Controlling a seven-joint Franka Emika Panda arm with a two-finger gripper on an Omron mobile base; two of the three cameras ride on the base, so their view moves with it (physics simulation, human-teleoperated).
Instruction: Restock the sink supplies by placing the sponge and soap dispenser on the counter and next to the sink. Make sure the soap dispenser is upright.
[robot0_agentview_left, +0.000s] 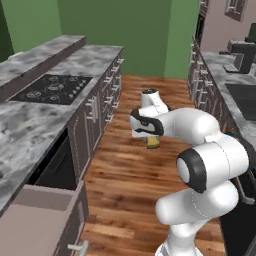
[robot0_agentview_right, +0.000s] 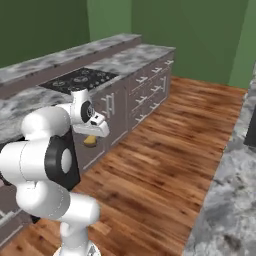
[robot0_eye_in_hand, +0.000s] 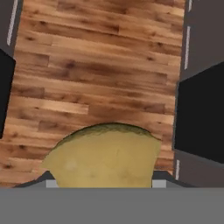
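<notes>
The sponge (robot0_eye_in_hand: 105, 155), low-centre in the hand view, sat clamped in the gripper (robot0_agentview_left: 152, 141) above the wood floor (robot0_eye_in_hand: 96, 65); the grip should hold firm until the counter (robot0_agentview_left: 220, 65), upper right.

From my hand view, the yellow-orange spongy lump (robot0_eye_in_hand: 104, 156) sits between the finger tips; its lower part is cut off.

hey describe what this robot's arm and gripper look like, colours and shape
The arm is glossy white, built of rounded, bulbous segments with dark bands at the joints. The gripper hangs from a white hand with a dark panel on it; its finger tips are small and dark.
</notes>
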